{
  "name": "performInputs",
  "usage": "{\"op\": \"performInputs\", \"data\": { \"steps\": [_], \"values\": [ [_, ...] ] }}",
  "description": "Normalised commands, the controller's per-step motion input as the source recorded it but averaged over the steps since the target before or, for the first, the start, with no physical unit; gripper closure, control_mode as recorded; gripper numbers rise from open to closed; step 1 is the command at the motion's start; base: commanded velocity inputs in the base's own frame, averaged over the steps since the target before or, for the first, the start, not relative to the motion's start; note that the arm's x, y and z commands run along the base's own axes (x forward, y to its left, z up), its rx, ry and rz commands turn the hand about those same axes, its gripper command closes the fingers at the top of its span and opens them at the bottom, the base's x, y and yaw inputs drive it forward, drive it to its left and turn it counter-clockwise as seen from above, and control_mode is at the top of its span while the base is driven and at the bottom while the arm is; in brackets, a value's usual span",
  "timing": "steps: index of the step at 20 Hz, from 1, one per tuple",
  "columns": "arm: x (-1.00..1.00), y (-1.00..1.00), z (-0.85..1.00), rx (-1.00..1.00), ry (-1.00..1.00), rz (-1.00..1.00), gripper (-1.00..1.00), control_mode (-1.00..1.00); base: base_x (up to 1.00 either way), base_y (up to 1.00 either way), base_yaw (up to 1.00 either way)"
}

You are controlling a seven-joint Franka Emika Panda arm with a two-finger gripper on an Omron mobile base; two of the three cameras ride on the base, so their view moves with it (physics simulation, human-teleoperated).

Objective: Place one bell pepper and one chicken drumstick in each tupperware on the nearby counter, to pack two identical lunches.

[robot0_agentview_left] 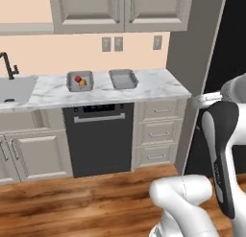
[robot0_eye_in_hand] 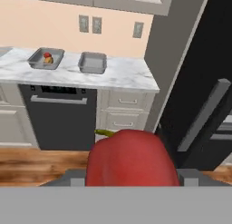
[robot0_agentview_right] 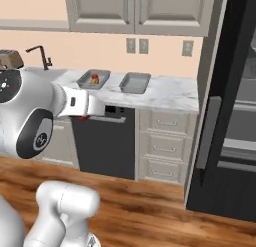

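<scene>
My gripper [robot0_eye_in_hand: 131, 178] is shut on a glossy red bell pepper [robot0_eye_in_hand: 131, 157], which looms large at the bottom of the hand view with its green stem toward the cabinets. Two grey tupperware trays stand on the marble counter [robot0_agentview_left: 153, 87]. The left tupperware [robot0_agentview_left: 79, 81] [robot0_agentview_right: 93, 79] [robot0_eye_in_hand: 45, 58] holds a second red bell pepper [robot0_agentview_left: 77, 79] beside a golden-orange chicken drumstick [robot0_agentview_left: 83, 82]. The right tupperware [robot0_agentview_left: 124, 78] [robot0_agentview_right: 135, 82] [robot0_eye_in_hand: 93, 62] has nothing in it. My hand is well back from the counter, over the wooden floor.
A dark dishwasher front [robot0_agentview_left: 98, 135] sits under the trays, with drawers [robot0_agentview_left: 156, 133] to its right. A sink [robot0_agentview_left: 14, 89] with a black faucet [robot0_agentview_left: 7, 63] lies at the counter's left. A tall dark fridge [robot0_agentview_right: 235, 116] with a long handle stands at the right.
</scene>
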Motion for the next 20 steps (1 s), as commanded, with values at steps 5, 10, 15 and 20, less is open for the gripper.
{"op": "performInputs", "data": {
  "steps": [5, 10, 15, 20],
  "values": [
    [0.0, 0.0, 0.0, 0.0, 0.0, 0.0, 1.0, 1.0, 1.0, 0.29, 0.0],
    [0.0, 0.0, 0.0, 0.0, 0.0, 0.0, 1.0, 1.0, 1.0, 0.01, 0.0],
    [0.0, 0.0, 0.0, 0.0, 0.0, 0.0, 1.0, 1.0, 0.99, 0.17, -0.01],
    [0.0, 0.0, 0.0, 0.0, 0.0, 0.0, 1.0, 1.0, 0.6, 0.34, -0.02]
  ]
}}
